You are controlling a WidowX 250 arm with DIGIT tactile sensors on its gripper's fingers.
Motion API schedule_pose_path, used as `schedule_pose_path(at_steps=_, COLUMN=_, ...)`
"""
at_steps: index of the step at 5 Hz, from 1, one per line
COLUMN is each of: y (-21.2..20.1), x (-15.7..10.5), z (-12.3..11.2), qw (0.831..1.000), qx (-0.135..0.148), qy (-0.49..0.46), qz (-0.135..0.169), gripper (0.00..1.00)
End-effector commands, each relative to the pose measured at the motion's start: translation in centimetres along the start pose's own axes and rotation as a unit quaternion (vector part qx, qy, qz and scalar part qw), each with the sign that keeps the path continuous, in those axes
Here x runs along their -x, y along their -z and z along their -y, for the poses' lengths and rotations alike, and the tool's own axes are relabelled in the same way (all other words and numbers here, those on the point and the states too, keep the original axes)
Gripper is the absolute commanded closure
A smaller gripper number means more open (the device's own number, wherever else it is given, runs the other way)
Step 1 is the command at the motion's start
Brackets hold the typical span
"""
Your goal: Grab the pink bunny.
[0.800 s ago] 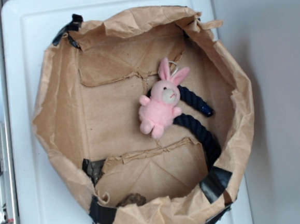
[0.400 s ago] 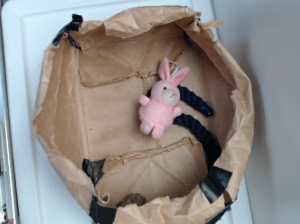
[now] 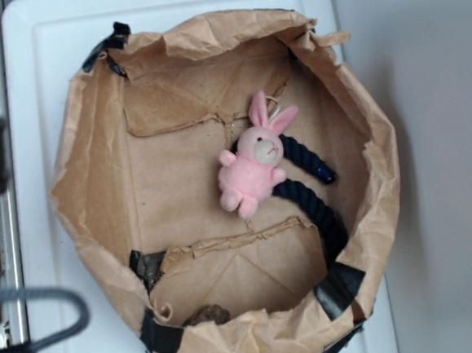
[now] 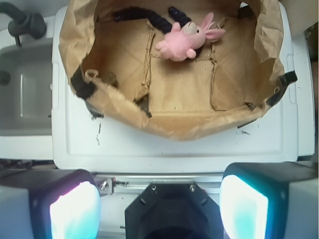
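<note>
Here my gripper (image 4: 159, 199) hangs spread and empty outside the bag (image 4: 174, 130), well apart from the untouched bunny (image 4: 182, 42); approach and grasp remain.

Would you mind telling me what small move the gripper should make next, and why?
Probably advance toward the pink bunny. In the wrist view the gripper sits wide open outside the paper bag's near rim, with nothing between its fingers. The bunny lies against the navy rope at the bag's far side, so aim at its body.

pink bunny (image 3: 252, 169): 1 | navy rope (image 3: 313, 201): 1 | paper bag (image 3: 95, 155): 1 | fingers (image 4: 75, 209): 2
</note>
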State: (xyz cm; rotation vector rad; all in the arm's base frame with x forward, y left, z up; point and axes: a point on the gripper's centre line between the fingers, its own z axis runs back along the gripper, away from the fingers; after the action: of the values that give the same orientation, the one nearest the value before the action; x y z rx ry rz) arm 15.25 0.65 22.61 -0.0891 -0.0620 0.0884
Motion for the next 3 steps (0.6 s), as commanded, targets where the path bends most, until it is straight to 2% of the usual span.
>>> schedule_pose_path(at_steps=1, y=0.2, x=-4.3, z=-0.2, qw=1.0, qx=0.009, qy=0.003, qz=0.022, gripper=0.0)
schedule_pose_path(at_steps=2, y=1.4, x=-6.8, z=0.6, qw=0.999, qx=0.026, qy=0.019, qz=0.035, gripper=0.0)
schedule_pose_path(at_steps=3, y=3.8, x=-7.5, z=0.2, qw=1.0, qx=-0.006, qy=0.023, qz=0.007, gripper=0.0)
